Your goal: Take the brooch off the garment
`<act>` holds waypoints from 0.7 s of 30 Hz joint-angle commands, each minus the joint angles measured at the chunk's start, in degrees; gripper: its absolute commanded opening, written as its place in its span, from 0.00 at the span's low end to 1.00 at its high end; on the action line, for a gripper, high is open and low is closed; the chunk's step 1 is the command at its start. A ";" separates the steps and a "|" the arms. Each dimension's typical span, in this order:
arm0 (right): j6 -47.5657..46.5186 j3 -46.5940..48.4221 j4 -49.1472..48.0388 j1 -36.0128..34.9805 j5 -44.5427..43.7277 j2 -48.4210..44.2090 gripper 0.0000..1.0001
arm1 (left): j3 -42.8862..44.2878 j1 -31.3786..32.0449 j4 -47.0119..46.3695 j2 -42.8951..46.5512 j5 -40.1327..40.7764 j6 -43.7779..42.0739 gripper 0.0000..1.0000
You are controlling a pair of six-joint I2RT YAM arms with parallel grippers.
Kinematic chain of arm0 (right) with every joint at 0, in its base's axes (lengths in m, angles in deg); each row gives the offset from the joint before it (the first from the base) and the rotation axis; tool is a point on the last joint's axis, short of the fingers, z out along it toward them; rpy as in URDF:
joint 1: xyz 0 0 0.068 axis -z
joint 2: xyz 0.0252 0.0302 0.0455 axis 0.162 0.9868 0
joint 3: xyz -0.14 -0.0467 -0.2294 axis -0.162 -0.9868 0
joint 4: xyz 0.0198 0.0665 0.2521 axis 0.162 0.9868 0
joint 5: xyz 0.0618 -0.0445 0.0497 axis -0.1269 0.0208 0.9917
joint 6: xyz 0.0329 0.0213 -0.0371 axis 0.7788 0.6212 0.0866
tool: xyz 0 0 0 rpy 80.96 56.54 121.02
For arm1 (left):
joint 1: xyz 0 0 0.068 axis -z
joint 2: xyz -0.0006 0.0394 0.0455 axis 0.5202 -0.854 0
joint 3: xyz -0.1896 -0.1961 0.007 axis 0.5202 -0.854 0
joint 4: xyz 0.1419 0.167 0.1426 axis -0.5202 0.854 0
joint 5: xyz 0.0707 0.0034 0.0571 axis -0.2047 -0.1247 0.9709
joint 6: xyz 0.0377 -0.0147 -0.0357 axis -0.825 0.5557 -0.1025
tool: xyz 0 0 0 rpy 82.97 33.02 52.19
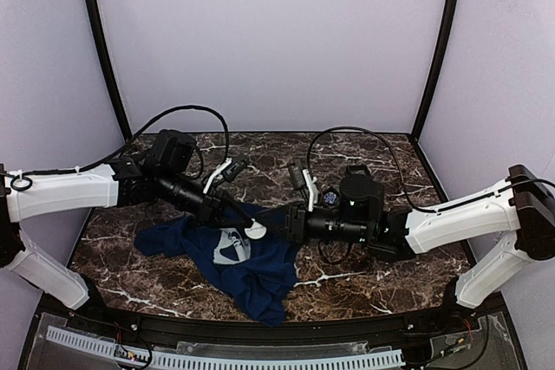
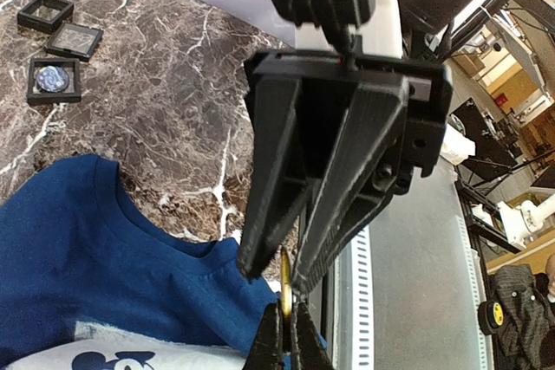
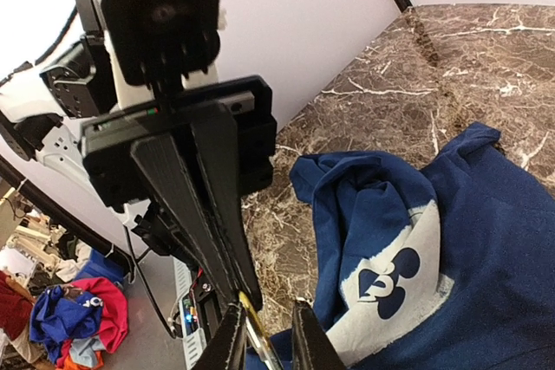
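Note:
The dark navy T-shirt [image 1: 251, 270] lies crumpled on the marble table, its pale print [image 3: 395, 292] facing up. Both grippers meet at its upper edge. In the wrist views the brooch [image 2: 285, 273] shows edge-on, as a thin gold-coloured disc. My left gripper [image 2: 286, 309] is shut on its lower rim, with blue cloth [image 2: 95, 240] right behind the fingers. My right gripper [image 2: 277, 273] comes in from the opposite side, one finger on each side of the disc's top. In the right wrist view the brooch [image 3: 257, 328] lies against one finger of that gripper [image 3: 267, 322], whose jaws stand apart. Whether the brooch is attached to the cloth is hidden.
Three small black square trays [image 2: 45, 11] [image 2: 74, 39] [image 2: 52, 80] sit in a group on the marble beyond the shirt. The nearest one holds a bluish-silvery glinting piece. The table's front edge and a slotted white rail [image 2: 360, 292] run close beside the grippers.

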 commanded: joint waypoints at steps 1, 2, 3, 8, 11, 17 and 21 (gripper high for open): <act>-0.45 0.58 -3.63 1.75 -4.67 -3.14 0.23 | 0.49 1.65 2.96 0.97 -3.94 -1.21 0.01; -0.70 0.62 -3.14 1.79 -4.47 -3.53 0.25 | 0.53 1.65 3.01 0.99 -3.82 -1.26 0.01; -0.97 0.60 -2.64 1.74 -4.25 -3.94 0.28 | 0.54 1.65 3.12 1.12 -3.68 -1.26 0.01; -2.48 -0.11 2.20 1.78 -3.03 -6.49 0.39 | 0.44 1.65 2.84 1.95 -3.34 -1.17 0.01; -3.47 -1.54 4.03 1.72 0.02 -7.67 0.49 | 0.38 1.65 2.69 2.33 -3.30 -1.10 0.01; -4.02 -2.76 7.20 1.13 7.28 -8.68 0.56 | 0.27 1.57 2.39 2.83 -2.56 -0.97 0.01; -3.93 -2.76 6.61 0.44 9.98 -7.41 0.62 | 0.27 1.56 2.20 2.88 -2.36 -0.86 0.01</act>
